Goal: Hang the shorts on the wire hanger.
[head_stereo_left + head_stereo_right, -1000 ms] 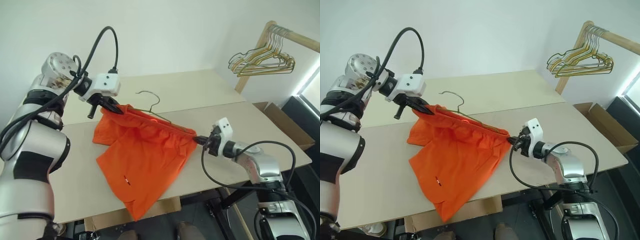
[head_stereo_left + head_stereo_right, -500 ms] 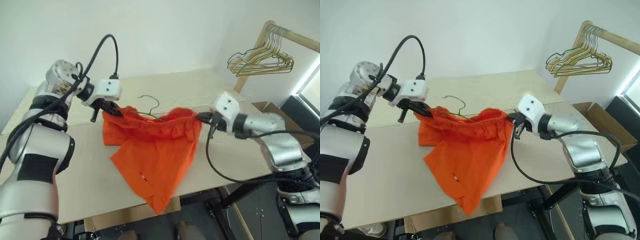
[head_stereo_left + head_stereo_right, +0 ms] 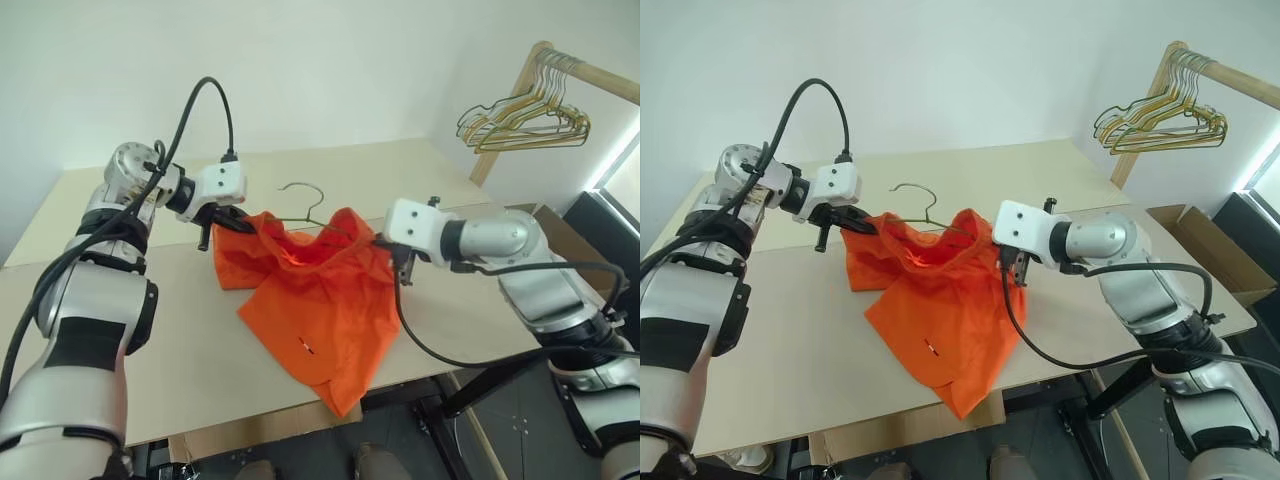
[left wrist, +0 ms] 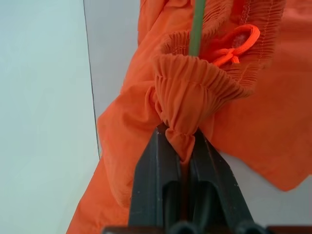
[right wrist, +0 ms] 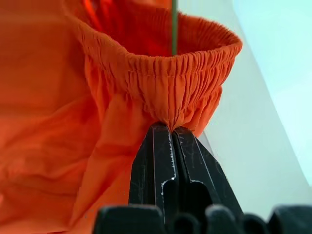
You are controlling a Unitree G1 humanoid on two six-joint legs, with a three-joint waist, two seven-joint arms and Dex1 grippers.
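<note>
Holding the shorts [image 3: 320,290] by the waistband, one gripper at each end, above the table [image 3: 150,340].

Looking down from the head views, the left gripper [image 3: 222,214] and right gripper [image 3: 392,246] are both pinching the gathered waistband, and the fabric is drooping toward the table's near edge, its lowest corner hanging past that edge. The wire hanger [image 3: 303,201] is showing its hook toward the far edge while its lower part is disappearing inside the shorts. A small white-red tag [image 3: 306,345] is too tiny to read. Gold and grey hangers [image 3: 523,118] are hanging on a wooden rail [image 3: 585,68] beyond the table's far right corner. Looking along the left wrist, the fingers [image 4: 161,180] are clamping a bunched fold, with a drawstring bow [image 4: 238,43] nearby. Looking along the right wrist, the fingers [image 5: 158,170] are squeezing the elastic band tight.
</note>
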